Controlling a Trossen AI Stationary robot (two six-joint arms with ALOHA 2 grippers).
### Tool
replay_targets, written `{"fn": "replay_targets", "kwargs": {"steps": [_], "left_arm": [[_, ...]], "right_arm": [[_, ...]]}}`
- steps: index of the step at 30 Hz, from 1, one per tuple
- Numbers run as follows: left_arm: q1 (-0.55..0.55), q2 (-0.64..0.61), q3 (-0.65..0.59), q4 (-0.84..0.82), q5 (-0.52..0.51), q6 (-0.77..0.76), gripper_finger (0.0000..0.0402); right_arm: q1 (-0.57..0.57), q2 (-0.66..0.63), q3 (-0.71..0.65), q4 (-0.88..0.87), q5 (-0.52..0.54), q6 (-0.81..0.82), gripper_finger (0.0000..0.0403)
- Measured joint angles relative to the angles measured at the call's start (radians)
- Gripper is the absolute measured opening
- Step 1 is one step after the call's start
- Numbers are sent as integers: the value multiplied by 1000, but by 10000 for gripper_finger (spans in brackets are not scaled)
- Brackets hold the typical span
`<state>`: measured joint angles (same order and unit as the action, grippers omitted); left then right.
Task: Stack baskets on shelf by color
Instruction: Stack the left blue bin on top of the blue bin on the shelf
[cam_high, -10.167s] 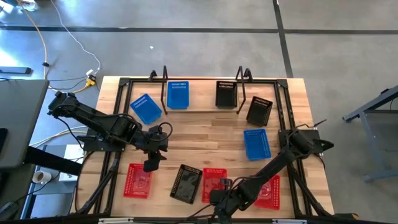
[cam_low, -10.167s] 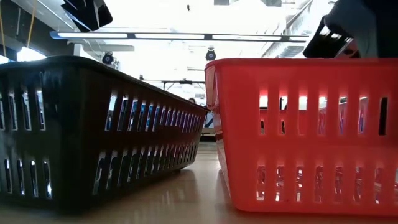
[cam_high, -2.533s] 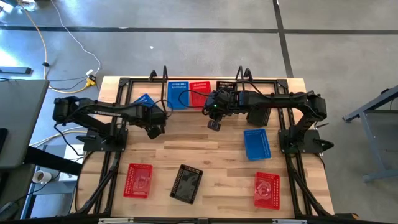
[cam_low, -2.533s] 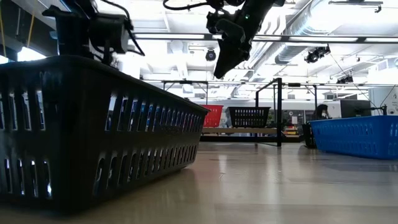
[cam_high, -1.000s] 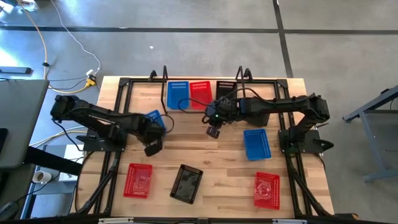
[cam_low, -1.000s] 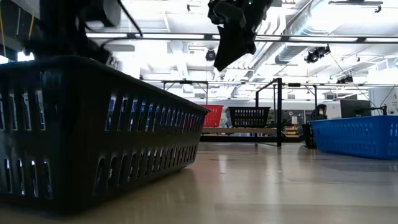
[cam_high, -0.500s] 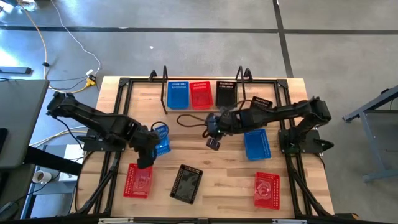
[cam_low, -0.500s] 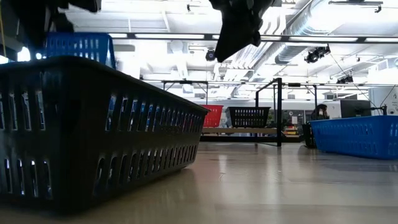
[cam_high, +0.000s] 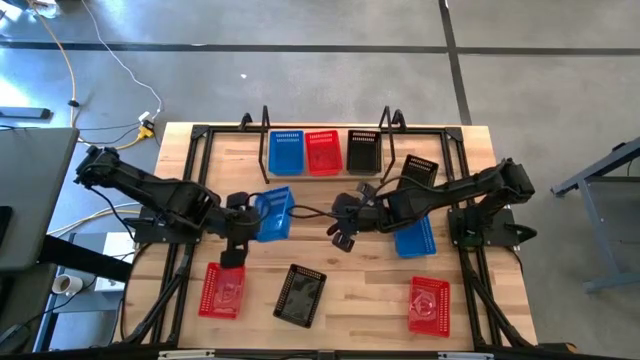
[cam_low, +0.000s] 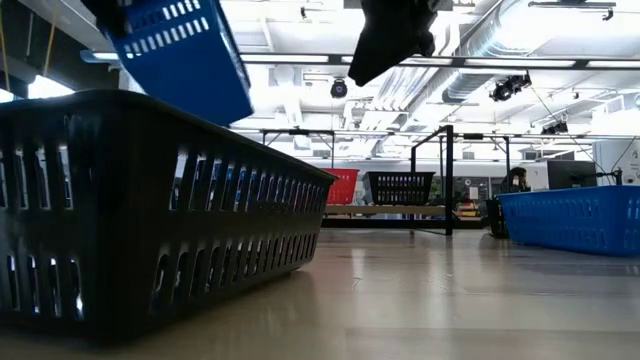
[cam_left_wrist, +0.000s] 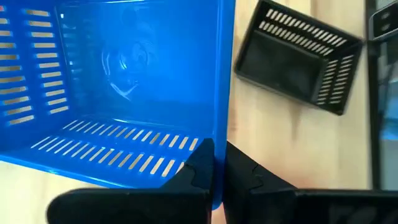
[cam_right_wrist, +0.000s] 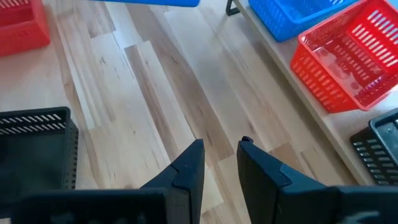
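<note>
My left gripper (cam_high: 254, 218) is shut on a blue basket (cam_high: 273, 213), which hangs tilted above the table's middle (cam_low: 180, 50). My right gripper (cam_high: 343, 238) hovers open to its right, nothing between its fingers (cam_right_wrist: 219, 158). The shelf (cam_high: 325, 176) along the far edge carries a blue basket (cam_high: 285, 153), a red one (cam_high: 322, 152) and a black one (cam_high: 362, 150) side by side. On the table lie two red baskets (cam_high: 222, 290) (cam_high: 430, 305), a black one (cam_high: 300, 296), a blue one (cam_high: 413, 234) and a second black one (cam_high: 419, 172). My left gripper pinches one side wall of the blue basket near a corner (cam_left_wrist: 219, 134), one finger inside the basket (cam_left_wrist: 200, 160) and one outside (cam_left_wrist: 242, 171). The basket is lifted clear of the table and tilted, its open side facing the wrist camera.
Black wire uprights (cam_high: 265, 125) (cam_high: 388, 122) flank the shelf. A black frame runs along the table's sides (cam_high: 190, 170). The right arm reaches over the blue basket on the table. Bare wood lies between the shelf and the near row of baskets.
My left gripper has closed on the blue basket, which is lifted clear and has turned and tipped. My right gripper has moved from near the table's near edge toward the table's middle, its finger gap unchanged.
</note>
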<state>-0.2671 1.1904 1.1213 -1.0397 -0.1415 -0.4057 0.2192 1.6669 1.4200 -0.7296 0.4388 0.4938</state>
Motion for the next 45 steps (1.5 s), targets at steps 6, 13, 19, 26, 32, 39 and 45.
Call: {"fn": "replay_targets", "kwargs": {"steps": [6, 13, 19, 26, 32, 39, 45], "left_arm": [[40, 0, 0, 5, -77, 111, 0], [134, 0, 0, 35, -206, 252, 0], [280, 0, 0, 109, -228, 354, 0], [450, 1, 0, 184, -223, 473, 0], [548, 30, 0, 252, -176, 583, 0], [623, 107, 19, 233, -169, 628, 0], [662, 199, 70, 171, -156, 695, 0]], "right_arm": [[-17, -14, 0, -3, 9, 5, 83], [-55, -69, 0, -14, 83, 26, 83], [-116, -124, 0, -16, 103, 22, 83], [-186, -153, 0, -35, 102, -28, 83], [-251, -153, 0, -71, 73, -31, 83], [-314, -153, 0, -96, 46, -59, 83], [-353, -153, 0, -98, 11, -76, 83]]}}
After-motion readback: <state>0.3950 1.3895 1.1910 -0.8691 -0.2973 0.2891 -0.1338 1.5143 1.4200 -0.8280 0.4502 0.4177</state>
